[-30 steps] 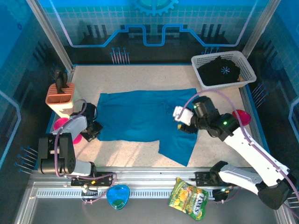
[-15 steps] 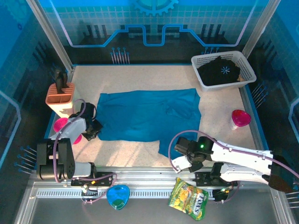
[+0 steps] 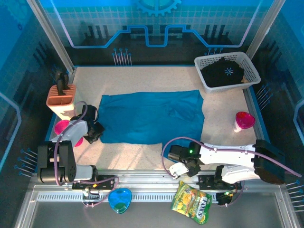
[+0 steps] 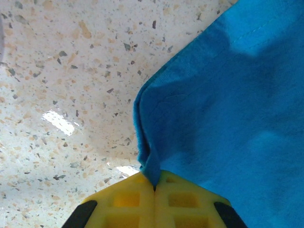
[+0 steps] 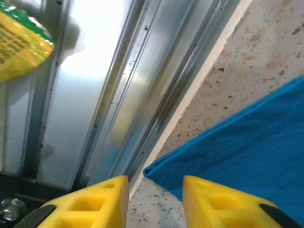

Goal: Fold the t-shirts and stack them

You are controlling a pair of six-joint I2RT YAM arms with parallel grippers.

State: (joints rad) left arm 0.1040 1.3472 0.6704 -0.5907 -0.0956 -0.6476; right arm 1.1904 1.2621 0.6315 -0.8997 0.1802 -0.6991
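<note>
Tabletop (image 3: 142, 78) is pale speckled stone-look, w/ bright glare patches (image 4: 59, 122) from overhead light. Back wall (image 3: 95, 19) & side panels are blue w/ a tile grid & gear graphic (image 3: 156, 5), framed by slanted alu posts (image 3: 47, 33). Ribbed metal rail (image 3: 142, 178) runs along the near edge.

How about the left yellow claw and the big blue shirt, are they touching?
Touching. In the left wrist view, the left gripper is shut on an edge fold of the teal-blue cloth t-shirt, which disappears between its yellow fingers.
</note>
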